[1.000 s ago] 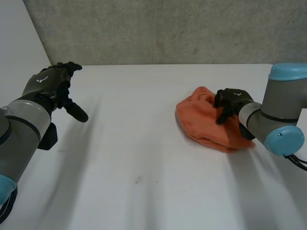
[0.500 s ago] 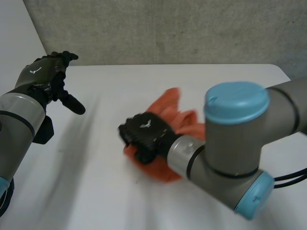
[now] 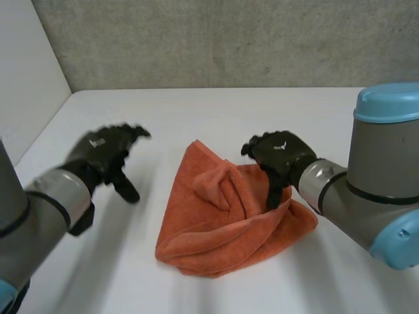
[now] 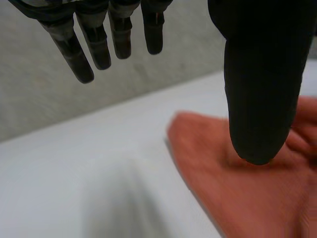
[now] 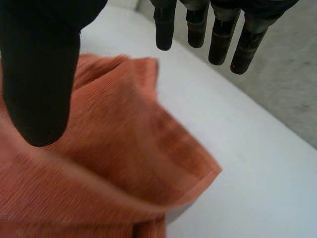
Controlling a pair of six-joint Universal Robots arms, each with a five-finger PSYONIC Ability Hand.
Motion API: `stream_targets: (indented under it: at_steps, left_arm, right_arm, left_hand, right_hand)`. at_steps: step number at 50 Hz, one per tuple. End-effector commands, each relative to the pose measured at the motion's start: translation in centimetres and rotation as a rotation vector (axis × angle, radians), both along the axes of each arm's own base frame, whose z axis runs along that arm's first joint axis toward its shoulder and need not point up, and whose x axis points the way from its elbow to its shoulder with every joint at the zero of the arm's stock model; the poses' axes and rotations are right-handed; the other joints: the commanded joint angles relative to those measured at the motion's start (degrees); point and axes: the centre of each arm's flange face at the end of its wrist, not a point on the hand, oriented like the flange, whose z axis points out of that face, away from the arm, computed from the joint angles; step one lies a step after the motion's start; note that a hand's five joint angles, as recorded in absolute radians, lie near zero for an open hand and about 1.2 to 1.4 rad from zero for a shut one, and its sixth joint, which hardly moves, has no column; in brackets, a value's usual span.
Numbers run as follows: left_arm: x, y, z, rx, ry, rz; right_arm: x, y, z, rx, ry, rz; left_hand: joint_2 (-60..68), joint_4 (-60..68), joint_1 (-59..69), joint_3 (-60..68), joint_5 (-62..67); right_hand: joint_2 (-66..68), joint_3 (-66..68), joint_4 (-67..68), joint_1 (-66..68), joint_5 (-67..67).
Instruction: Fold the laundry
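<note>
- Fingers [image 4: 99,47] of the left hand [image 3: 105,152] hang straight and released, holding nothing, just beside the left edge of the rumpled orange terry towel [image 3: 216,226].
- Fingers [image 5: 220,39] of the right hand [image 3: 280,154] spread loose above the towel's right side, grasping nothing.
- The towel lies heaped mid-way on the white table [image 3: 196,111], between both hands.

towel [image 3: 222,216]: on the table [image 3: 196,111], centre
left hand [image 3: 105,152]: left of towel, apart
right hand [image 3: 280,152]: above towel's right side
wall [image 3: 229,39]: behind table
</note>
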Motion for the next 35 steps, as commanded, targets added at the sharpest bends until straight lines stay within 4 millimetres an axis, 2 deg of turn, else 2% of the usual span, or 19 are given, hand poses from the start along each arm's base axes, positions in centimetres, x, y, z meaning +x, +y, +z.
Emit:
stream_targets:
  at_steps: [1,6,11,12,13,15,16,17,21,23,30,31,32,33,34,35]
  left_arm:
    - [-0.4,2.6,-3.7,0.08,-0.134,-0.196]
    - [-0.3,3.2,-4.7,0.121,-0.142,-0.23]
    - [-0.4,3.4,-6.0,0.166,-0.157,-0.242]
    - [-0.5,3.5,-6.6,0.186,-0.164,-0.247]
    - [-0.5,3.5,-6.6,0.186,-0.164,-0.247]
    - [-0.6,3.5,-7.6,0.223,-0.175,-0.258]
    - [-0.6,3.5,-7.6,0.223,-0.175,-0.258]
    - [-0.7,3.6,-8.1,0.24,-0.179,-0.263]
    - [-1.1,3.7,-9.0,0.259,-0.181,-0.29]
    - [-1.6,3.7,-9.5,0.266,-0.173,-0.318]
    - [-2.6,3.4,-9.9,0.258,-0.16,-0.355]
    - [-3.1,3.4,-10.0,0.248,-0.159,-0.368]
    - [-3.1,3.4,-10.0,0.248,-0.159,-0.368]
    - [-3.5,3.3,-10.2,0.241,-0.161,-0.378]
    - [-3.5,3.3,-10.2,0.241,-0.161,-0.378]
    - [-3.9,3.1,-10.2,0.226,-0.16,-0.38]
  right_arm:
    - [-0.7,2.9,-1.8,0.021,0.194,0.185]
    - [-1.1,3.6,-2.6,0.046,0.22,0.201]
    - [-1.1,3.7,-3.3,0.052,0.22,0.2]
    - [-1.1,3.6,-3.6,0.046,0.216,0.198]
    - [-1.1,3.6,-3.6,0.046,0.216,0.198]
    - [-0.9,3.0,-3.8,0.006,0.192,0.184]
    - [-0.9,3.0,-3.8,0.006,0.192,0.184]
    - [-0.8,2.7,-3.7,-0.008,0.165,0.167]
    - [-0.9,1.6,-3.4,-0.014,0.092,0.105]
    - [-1.6,0.3,-3.1,-0.007,0.035,0.04]
    - [-2.2,-0.3,-1.9,-0.012,-0.017,-0.002]
    - [-2.3,-0.4,-1.9,-0.014,-0.017,-0.006]
    - [-2.3,-0.4,-1.9,-0.014,-0.017,-0.006]
    - [-2.4,-0.5,-1.9,-0.016,-0.014,-0.011]
    - [-2.6,-0.7,-1.9,-0.021,-0.012,-0.019]
    - [-2.6,-0.7,-1.9,-0.021,-0.012,-0.019]
  left_hand:
    - [4.5,4.4,4.3,4.5,4.4]
    - [4.5,4.4,4.3,4.5,4.4]
    - [5.2,5.1,5.0,5.2,5.1]
    - [5.3,5.3,5.2,5.3,5.3]
    - [5.3,5.3,5.2,5.3,5.3]
    - [6.7,6.6,6.5,6.7,6.6]
    - [6.7,6.6,6.5,6.7,6.6]
    - [6.5,6.4,6.3,6.5,6.4]
    - [6.3,6.3,6.2,6.3,6.3]
    - [6.3,6.3,6.2,6.3,6.3]
    - [8.9,8.8,8.7,8.9,8.8]
    - [14.0,14.0,13.9,14.0,14.0]
    - [14.1,14.0,13.9,14.1,14.0]
    - [24.6,24.5,24.4,24.6,24.5]
    - [24.7,24.6,24.5,24.7,24.6]
    - [39.8,39.8,39.7,39.8,39.8]
  right_hand:
    - [8.0,8.1,7.4,8.7,6.6]
    - [8.8,9.0,8.2,9.6,7.4]
    - [22.3,22.4,21.7,23.0,20.9]
    - [30.4,30.6,29.8,31.2,29.0]
    - [30.5,30.7,29.9,31.3,29.1]
    - [54.4,54.6,53.8,55.2,53.1]
    - [54.6,54.7,54.0,55.3,53.2]
    - [67.0,67.1,66.4,67.7,65.6]
    - [67.1,67.3,66.5,67.9,65.7]
    - [67.1,67.3,66.5,67.9,65.7]
    - [67.1,67.3,66.5,67.9,65.7]
    - [67.1,67.3,66.5,67.9,65.7]
    - [67.1,67.3,66.5,67.9,65.7]
    - [67.1,67.3,66.5,67.9,65.7]
    - [67.1,67.3,66.5,67.9,65.7]
    - [67.1,67.3,66.5,67.9,65.7]
